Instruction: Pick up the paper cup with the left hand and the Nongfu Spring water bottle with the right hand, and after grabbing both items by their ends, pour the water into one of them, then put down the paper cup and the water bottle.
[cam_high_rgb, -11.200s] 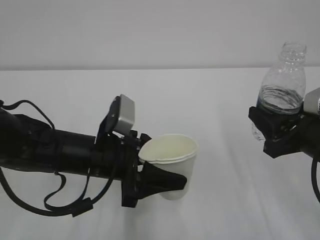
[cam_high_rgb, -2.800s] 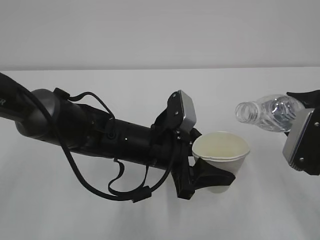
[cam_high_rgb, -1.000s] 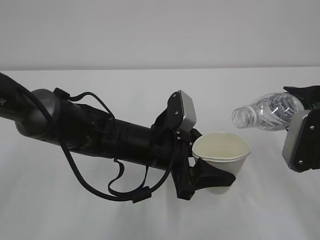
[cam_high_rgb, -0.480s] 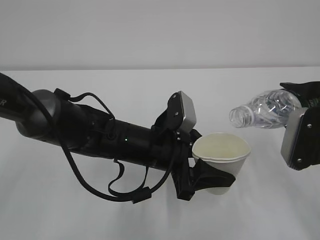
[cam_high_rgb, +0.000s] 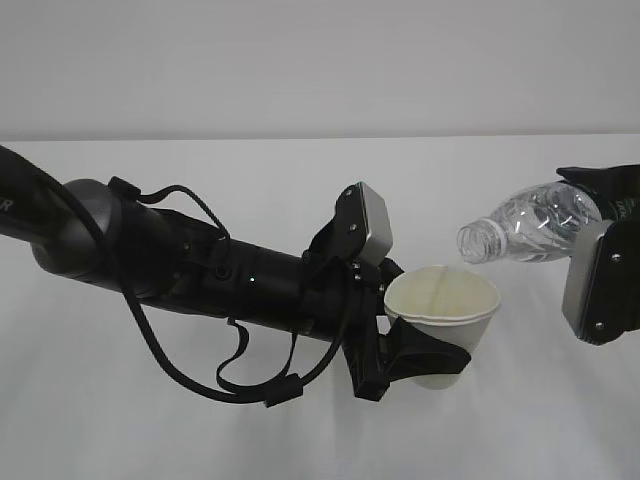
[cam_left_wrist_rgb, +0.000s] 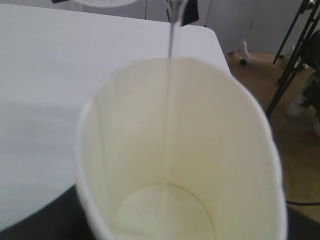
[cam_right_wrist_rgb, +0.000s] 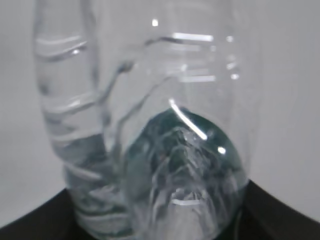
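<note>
Two grips: left hand (cam_high_rgb: 415, 352) clamped around the paper cup's lower body, right hand (cam_high_rgb: 600, 270) clamped on the base end of the Nongfu Spring water bottle. Both off the table.
Bottle axis: Nongfu Spring water bottle (cam_high_rgb: 530, 225) lying nearly horizontal, long axis running left-right in the exterior view, open mouth pointing left and tipped slightly down, base tucked in at the right by the silver-grey plate (cam_high_rgb: 590, 285).
Bottle spot: right side of the exterior view, mouth hanging just above and a bit right of the cup's rim, not touching it.
Cup axis: paper cup (cam_high_rgb: 443, 318) upright, mouth up, maybe leaning a touch toward the camera.
Cup spot: middle-right of the exterior view, held above the white table (cam_high_rgb: 300, 190), between the two arms.
In the cup: thin stream of water (cam_left_wrist_rgb: 170, 75) dropping in over the far rim in the left wrist view; cream inside otherwise looks nearly bare, can't tell how much has pooled at the bottom.
In the bottle: some clear water still sloshing inside, seen in the right wrist view (cam_right_wrist_rgb: 95, 165) with the dark green label (cam_right_wrist_rgb: 185, 155) behind it; level hard to judge.
Around: grey square block (cam_high_rgb: 368, 225) on the left arm sitting up behind the cup, loose black cables (cam_high_rgb: 180, 330) drooping under that arm.
In the way: nothing between mouth and rim.
Background: bit of wooden floor (cam_left_wrist_rgb: 295, 150) and black stand legs (cam_left_wrist_rgb: 292, 50) past the table edge in the left wrist view.
</note>
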